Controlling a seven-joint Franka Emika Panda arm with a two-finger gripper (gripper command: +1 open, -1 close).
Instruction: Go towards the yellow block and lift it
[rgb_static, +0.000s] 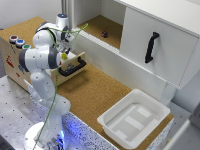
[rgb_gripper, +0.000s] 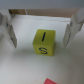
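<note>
Between the two pale fingers (rgb_gripper: 8, 31) in the wrist view sits the yellow block (rgb_gripper: 44, 42), a bright yellow-green cube with dark marks printed on its top face, resting on a white surface. The gripper (rgb_gripper: 40, 31) stands spread wide, one finger on each side of the block and neither touching it. A red piece (rgb_gripper: 50, 81) shows near the block. In the exterior view the Panda arm (rgb_static: 42, 57) bends over the open drawer (rgb_static: 67, 64) with its black handle (rgb_static: 73, 67).
</note>
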